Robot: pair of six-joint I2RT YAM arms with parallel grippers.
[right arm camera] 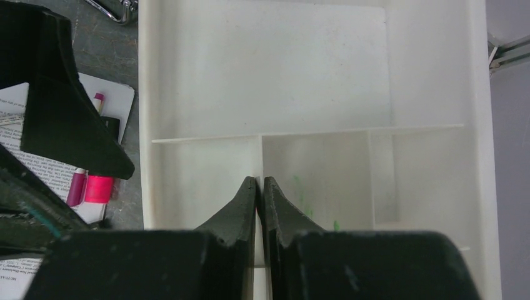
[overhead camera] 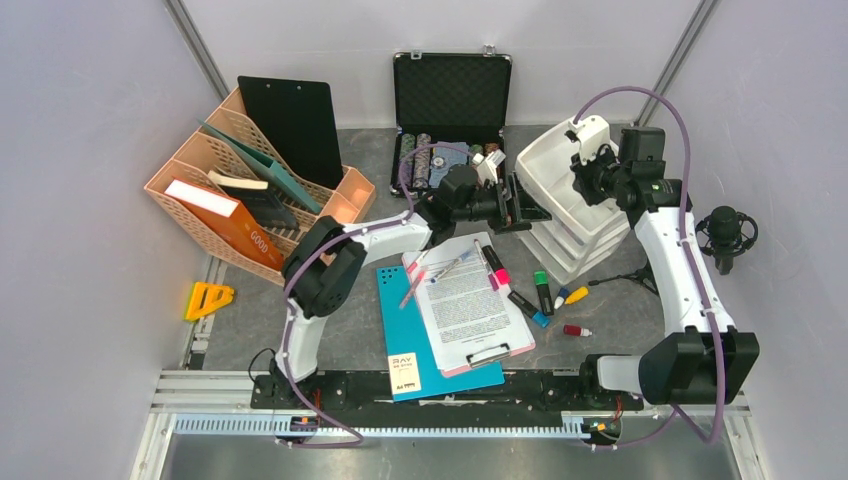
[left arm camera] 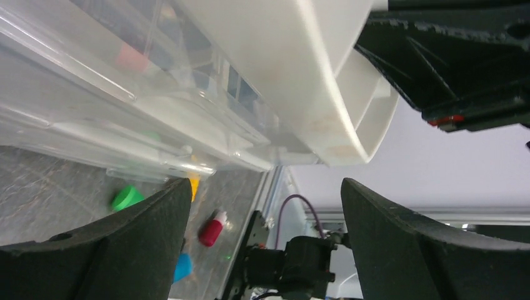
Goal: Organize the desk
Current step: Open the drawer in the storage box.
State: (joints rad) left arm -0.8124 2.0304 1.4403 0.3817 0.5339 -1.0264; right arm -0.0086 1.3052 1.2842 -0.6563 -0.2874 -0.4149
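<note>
Over the desk [overhead camera: 250, 330], right tool [right arm camera: 260, 180] pinches a divider [right arm camera: 260, 156] of the white tray [right arm camera: 269, 69]; left tool [left arm camera: 265, 182] stands spread beside it

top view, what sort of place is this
Probably a robot test cell dressed as an office workspace: pale walls box in a dark stone-patterned desk, a peach file organizer holds books and folders, and a printed sheet and loose markers lie between the robot arms.
</note>
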